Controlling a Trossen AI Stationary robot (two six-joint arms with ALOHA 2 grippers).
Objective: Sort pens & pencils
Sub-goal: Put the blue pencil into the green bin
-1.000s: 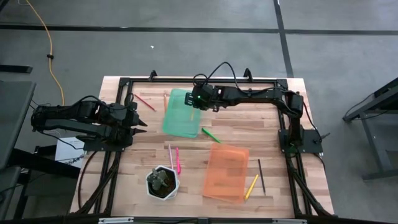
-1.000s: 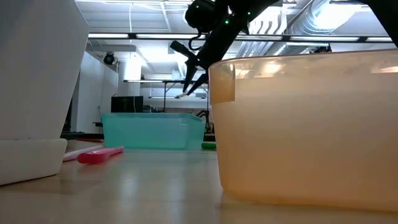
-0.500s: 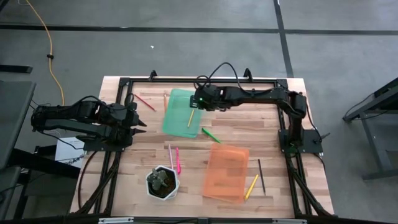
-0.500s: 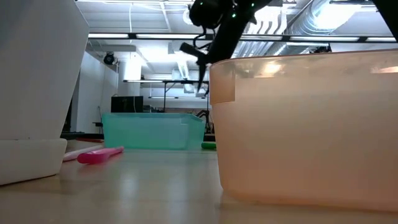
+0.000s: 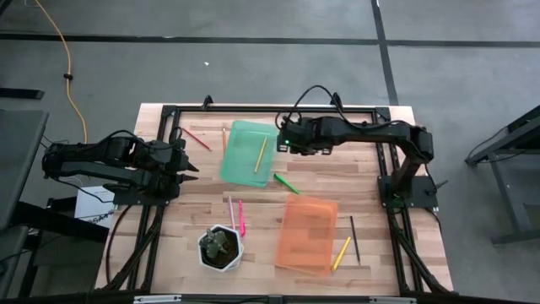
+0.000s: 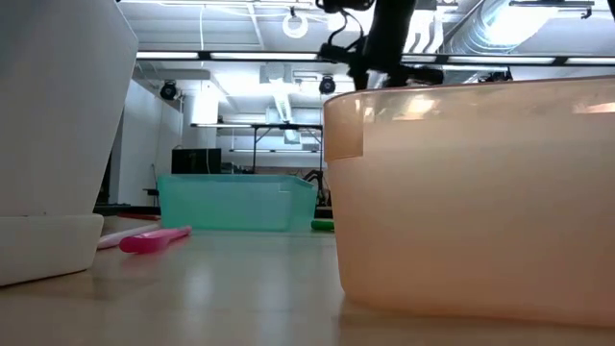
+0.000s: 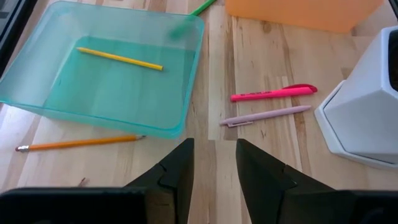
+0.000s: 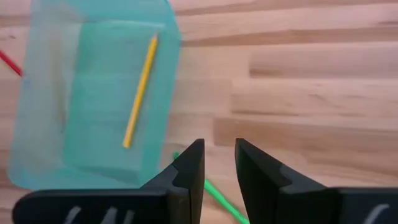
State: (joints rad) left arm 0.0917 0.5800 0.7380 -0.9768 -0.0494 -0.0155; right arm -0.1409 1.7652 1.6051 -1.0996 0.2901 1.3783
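A yellow pencil (image 5: 261, 154) (image 8: 140, 90) lies flat on the floor of the green tray (image 5: 250, 153) (image 8: 56, 124). My right gripper (image 5: 283, 140) (image 8: 219, 168) hovers open and empty just past the tray's right rim, pointing steeply down. My left gripper (image 5: 194, 160) (image 7: 214, 171) waits open at the table's left, facing the tray. Loose on the wood lie a red pencil (image 5: 196, 138), an orange pencil (image 5: 224, 138) (image 7: 78, 144), a green pen (image 5: 285, 182), a pink pen (image 5: 241, 217) (image 7: 273, 94) and a pale pen (image 5: 231, 211) (image 7: 264, 116).
An orange tray (image 5: 308, 234) (image 6: 471, 192) sits near the front right, with a yellow pencil (image 5: 341, 252) and a dark pencil (image 5: 353, 238) on the wood to its right. A white hexagonal plant pot (image 5: 220, 247) (image 7: 367, 118) stands at the near edge.
My right gripper has risen and drawn back from over the green tray toward the table's right edge, tipping to point more steeply down. The yellow pencil, partly hidden under it before, now lies in full view in the tray.
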